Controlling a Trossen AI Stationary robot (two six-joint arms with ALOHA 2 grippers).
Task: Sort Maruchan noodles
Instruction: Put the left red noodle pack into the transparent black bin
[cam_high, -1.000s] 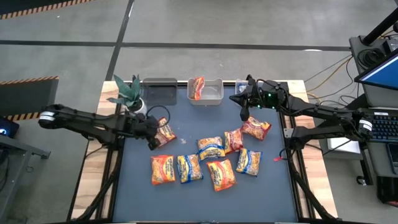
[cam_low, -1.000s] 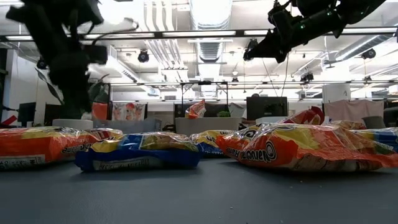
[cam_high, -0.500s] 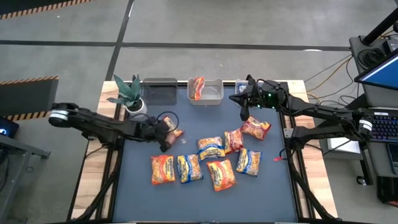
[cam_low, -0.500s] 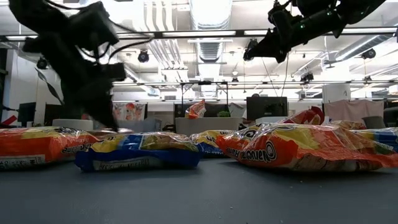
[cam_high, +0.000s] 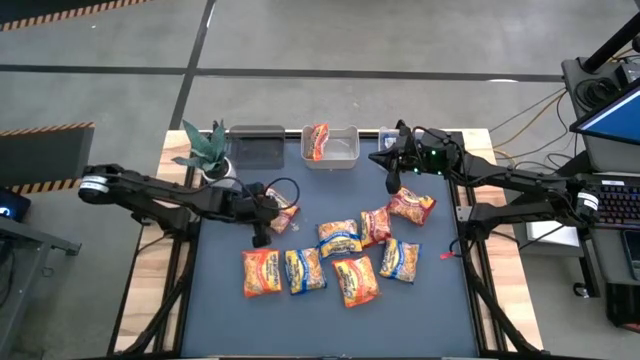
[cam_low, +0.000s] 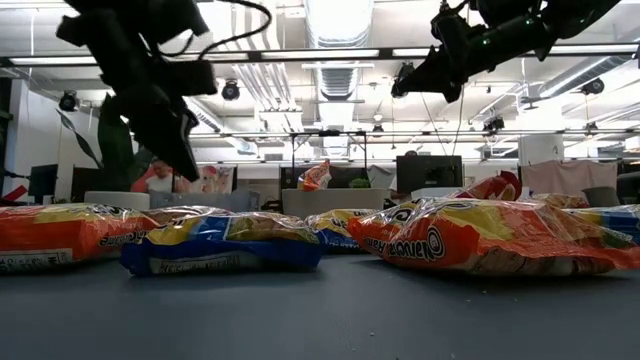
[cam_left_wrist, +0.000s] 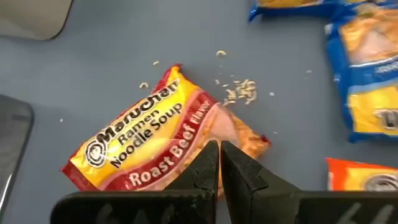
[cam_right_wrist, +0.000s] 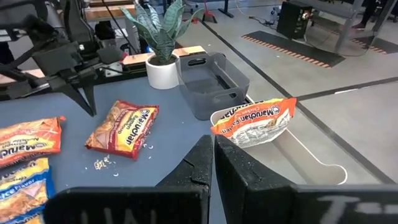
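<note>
High view: plant (cam_high: 205, 150) beside bins (cam_high: 257, 146); crumbs (cam_left_wrist: 239, 91)

In the left wrist view the red noodle packet (cam_left_wrist: 158, 146) has its lower edge hidden behind the dark fingers (cam_left_wrist: 208, 171). The blue packet (cam_left_wrist: 367, 81) at three o'clock and the orange packet (cam_left_wrist: 367, 177) at four o'clock are cut off by the frame. Crumbs (cam_left_wrist: 239, 92) are too small to identify.

Red packet (cam_left_wrist: 165, 143), frame centre, read "Maruchan Ramen Noodle Soup, Roast Beef Flavor"; orange packet in bin (cam_right_wrist: 255, 121) read "Maruchan".
</note>
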